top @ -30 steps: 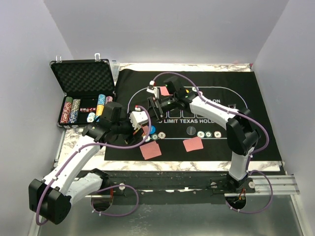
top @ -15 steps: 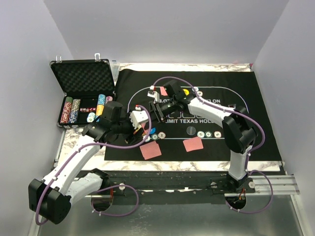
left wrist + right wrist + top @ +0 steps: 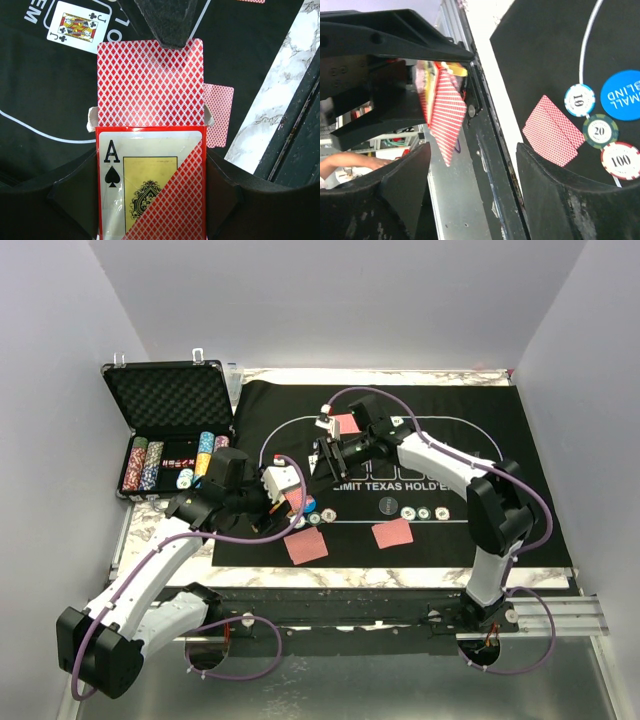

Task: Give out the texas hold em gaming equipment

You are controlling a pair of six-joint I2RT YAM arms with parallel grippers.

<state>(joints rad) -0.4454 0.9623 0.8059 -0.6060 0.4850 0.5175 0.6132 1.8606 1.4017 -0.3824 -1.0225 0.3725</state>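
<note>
1. Near the near edge of the mat (image 3: 520,490), which covers most of the worktop (image 3: 400,575), red-backed cards lie face down in two spots: the left cards (image 3: 306,546) and the right cards (image 3: 392,533), well apart.
2. Just beyond the left cards, the left tool (image 3: 151,172) pinches the card box (image 3: 150,210) by its long sides, above the mat. The box shows an ace of spades.
3. A red-backed card (image 3: 150,85) sticks out of the box's open far end.
4. The right tool (image 3: 472,155) has its jaws spread on either side of that card's free end.
5. Beside the box on the mat lie a blue disc (image 3: 622,95) and three striped chips (image 3: 600,131). Three more chips (image 3: 424,513) sit in a row to the right.
6. At the worktop's far left corner, the open case (image 3: 170,400) holds chip stacks (image 3: 150,465).
</note>
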